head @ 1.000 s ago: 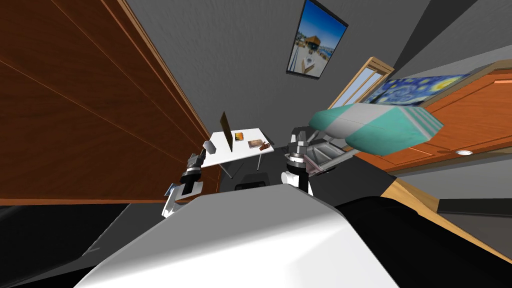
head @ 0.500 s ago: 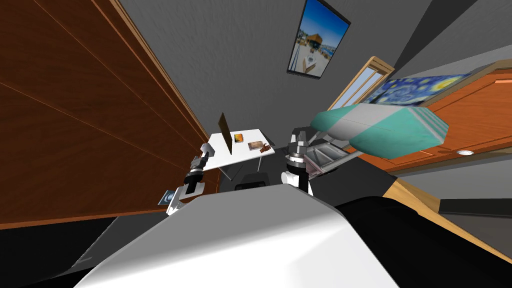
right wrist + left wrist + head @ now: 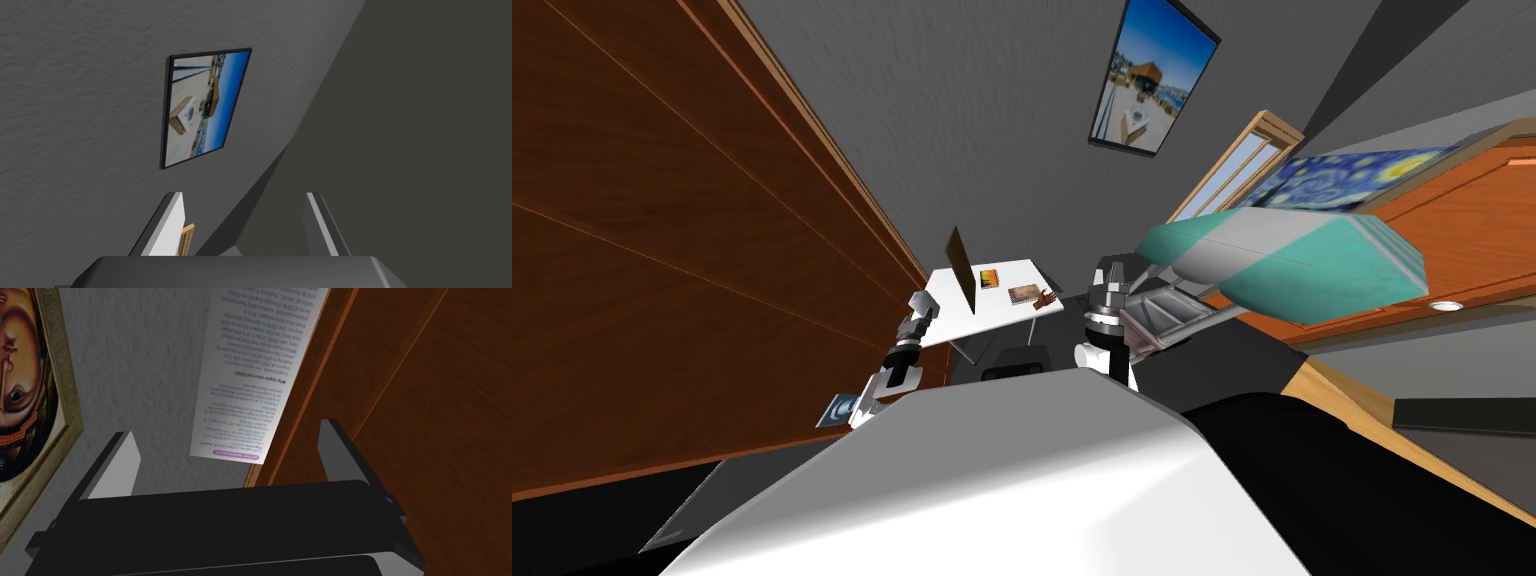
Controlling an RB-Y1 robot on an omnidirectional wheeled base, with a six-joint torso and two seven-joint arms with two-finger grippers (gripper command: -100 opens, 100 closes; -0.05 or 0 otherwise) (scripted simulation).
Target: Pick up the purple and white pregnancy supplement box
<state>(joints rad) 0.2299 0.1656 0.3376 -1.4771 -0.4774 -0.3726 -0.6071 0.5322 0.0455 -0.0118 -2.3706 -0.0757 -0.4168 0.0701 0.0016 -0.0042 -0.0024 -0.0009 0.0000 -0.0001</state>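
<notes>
Since a second ago, left gripper (image 3: 920, 303) brought up to the near corner of the white counter (image 3: 992, 306), right gripper (image 3: 1110, 272) raised beside that counter, white box with purple print (image 3: 260, 373) seen just beyond the left jaws, spread wide and clear of it, right jaws likewise released.

The box (image 3: 255, 373) (white, purple print) is cut off at one end.

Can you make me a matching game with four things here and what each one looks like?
Things:
1. box
2. ironing board
3. table
4. left gripper

Looks:
A. open
B. teal and grey
C. plain white top
D. printed in purple

Pairs: 1-D, 2-B, 3-C, 4-A
</notes>
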